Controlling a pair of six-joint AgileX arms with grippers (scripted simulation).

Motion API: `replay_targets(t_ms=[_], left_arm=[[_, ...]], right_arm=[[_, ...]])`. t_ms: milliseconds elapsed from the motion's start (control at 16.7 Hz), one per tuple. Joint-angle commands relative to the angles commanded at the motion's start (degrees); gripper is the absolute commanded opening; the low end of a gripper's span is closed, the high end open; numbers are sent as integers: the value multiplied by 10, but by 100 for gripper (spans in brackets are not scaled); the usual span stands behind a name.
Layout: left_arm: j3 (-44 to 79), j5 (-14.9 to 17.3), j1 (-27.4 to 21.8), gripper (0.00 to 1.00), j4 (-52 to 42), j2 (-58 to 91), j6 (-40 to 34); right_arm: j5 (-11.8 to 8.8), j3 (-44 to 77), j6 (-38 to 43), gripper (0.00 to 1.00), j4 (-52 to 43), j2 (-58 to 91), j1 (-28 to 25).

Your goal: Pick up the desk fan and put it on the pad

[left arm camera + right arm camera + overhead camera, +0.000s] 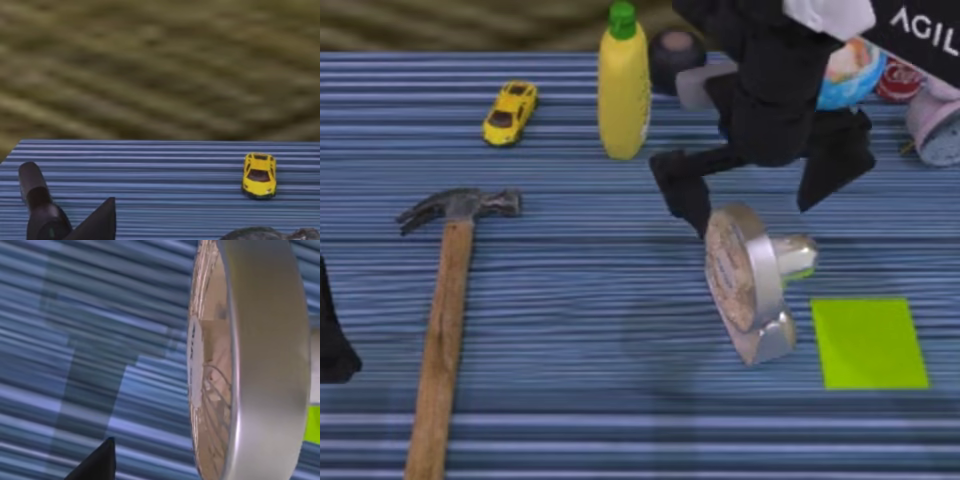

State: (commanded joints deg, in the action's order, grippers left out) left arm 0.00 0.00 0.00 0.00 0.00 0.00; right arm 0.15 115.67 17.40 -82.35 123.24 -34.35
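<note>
One right gripper (750, 200), fingers spread wide, sits above the desk fan (750, 285). Fan stands beside the pad (870, 342). Left gripper (70, 215) parked at table's left edge; finger state indeterminate.

Overhead top view, left wrist low toward yellow toy car (259, 175), right wrist seemingly close

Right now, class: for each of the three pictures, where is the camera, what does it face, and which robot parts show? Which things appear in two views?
Top view: above the table, looking down; right arm over the desk fan, beside the pad.
Left wrist view: low, facing the yellow toy car; dark fingers show.
Right wrist view: close on the fan's grille; one finger tip shows.
Shared: fan, pad, car.
</note>
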Motion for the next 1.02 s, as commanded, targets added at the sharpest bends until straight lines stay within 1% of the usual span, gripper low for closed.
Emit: replay_targets(t_ms=[300,600,1020], left_arm=[[0,0,0,100,0,0,0],[0,0,0,100,0,0,0],[0,0,0,100,0,0,0]], right_arm=[[0,-89,2,100,85,-4,-2],[0,-98,2,100,93,-4,-2],[0,-98,2,47,93,-4,-2]])
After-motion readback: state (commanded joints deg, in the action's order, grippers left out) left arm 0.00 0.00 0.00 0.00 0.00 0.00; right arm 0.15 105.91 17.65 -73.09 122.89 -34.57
